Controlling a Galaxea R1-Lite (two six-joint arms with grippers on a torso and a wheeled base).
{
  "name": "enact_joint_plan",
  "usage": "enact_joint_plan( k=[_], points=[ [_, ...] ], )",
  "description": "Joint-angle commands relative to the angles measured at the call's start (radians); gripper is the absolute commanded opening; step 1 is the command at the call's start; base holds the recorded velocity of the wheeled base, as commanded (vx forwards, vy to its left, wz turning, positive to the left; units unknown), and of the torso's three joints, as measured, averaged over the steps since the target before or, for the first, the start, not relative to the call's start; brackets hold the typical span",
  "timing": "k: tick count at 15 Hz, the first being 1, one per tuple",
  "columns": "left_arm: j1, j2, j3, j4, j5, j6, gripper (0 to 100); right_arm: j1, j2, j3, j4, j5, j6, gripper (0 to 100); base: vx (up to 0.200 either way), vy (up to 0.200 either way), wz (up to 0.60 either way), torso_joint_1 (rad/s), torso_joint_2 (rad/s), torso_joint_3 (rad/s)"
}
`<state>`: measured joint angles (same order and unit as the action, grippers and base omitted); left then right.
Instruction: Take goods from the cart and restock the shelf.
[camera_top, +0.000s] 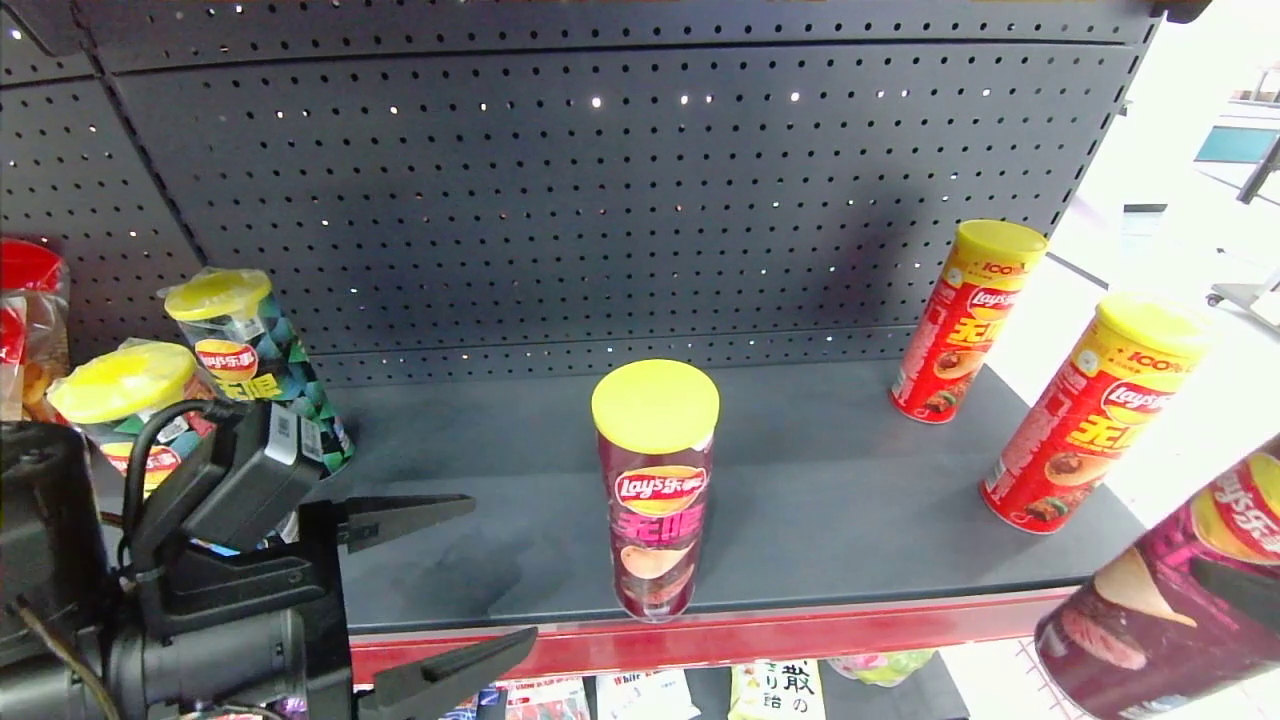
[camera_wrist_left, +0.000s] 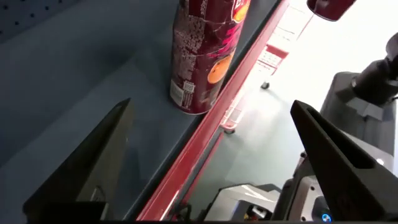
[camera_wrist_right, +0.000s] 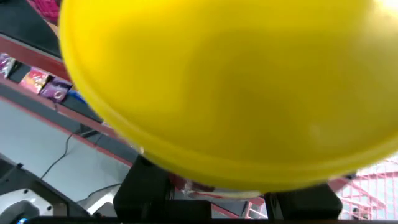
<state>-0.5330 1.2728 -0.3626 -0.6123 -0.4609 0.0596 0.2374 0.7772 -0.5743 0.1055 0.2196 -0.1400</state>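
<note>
Left gripper (camera_top: 500, 570) hangs with its fingers spread wide and nothing between them, low at the front lip of the shelf (camera_top: 830, 480). The right gripper (camera_wrist_right: 224, 202) is clamped around a held can (camera_top: 1150, 610) of chips, maroon and tilted, out in front of the shelf's right end and not yet over the board. On the dark shelf, backed by a pegboard panel (camera_top: 600, 200), a standing maroon can (camera_top: 655, 490) sits upright at the very front edge near the middle. Two red cans (camera_top: 965, 320) stand toward the right end, well apart from it, and two green-patterned cans (camera_top: 250, 350) stand at the left end behind the left arm. The held can's yellow lid (camera_wrist_right: 236, 81) faces the right wrist camera. Such a tube is probably light and fairly stiff, though a hard squeeze could dent it and its glossy wrap may slip. Tall and narrow, it likely tips easily when set down. The best hold looks to be across the mid-body, below the press-on lid.
</note>
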Motion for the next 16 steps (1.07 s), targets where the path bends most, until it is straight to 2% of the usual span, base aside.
enact_joint_plan(
  k=[1,2,4,6,11,14,16],
  points=[
    [-0.001,-0.046,0.02,0.005,0.022,0.002,100,0.056,0.197,-0.108,-0.006,-0.003,0.0,0,0.0,0.0,0.0,0.0,0.0,0.0],
    [-0.001,-0.07,0.02,0.048,0.06,0.009,100,0.059,0.286,-0.17,-0.009,-0.005,0.0,0,0.0,0.0,0.0,0.0,0.0,0.0],
    [-0.001,-0.112,0.024,0.097,0.087,0.016,100,0.094,0.382,-0.26,-0.009,-0.003,0.003,0,0.0,0.0,0.0,0.0,0.0,0.0],
    [-0.001,-0.148,0.024,0.138,0.094,0.016,100,0.134,0.488,-0.374,-0.009,-0.002,0.005,0,0.0,0.0,0.0,0.0,0.0,0.0],
    [-0.002,-0.222,0.033,0.198,0.123,0.016,100,0.207,0.677,-0.541,-0.017,0.0,0.0,0,0.0,0.0,0.0,0.0,0.0,0.0],
    [-0.002,-0.242,0.039,0.218,0.125,0.016,100,0.235,0.846,-0.615,-0.19,-0.006,-0.001,0,0.0,0.0,0.0,0.0,0.0,0.0],
    [-0.002,-0.242,0.04,0.218,0.125,0.016,100,0.267,0.907,-0.664,-0.204,-0.014,0.002,0,0.0,0.0,0.0,0.0,0.0,0.0]
  ],
)
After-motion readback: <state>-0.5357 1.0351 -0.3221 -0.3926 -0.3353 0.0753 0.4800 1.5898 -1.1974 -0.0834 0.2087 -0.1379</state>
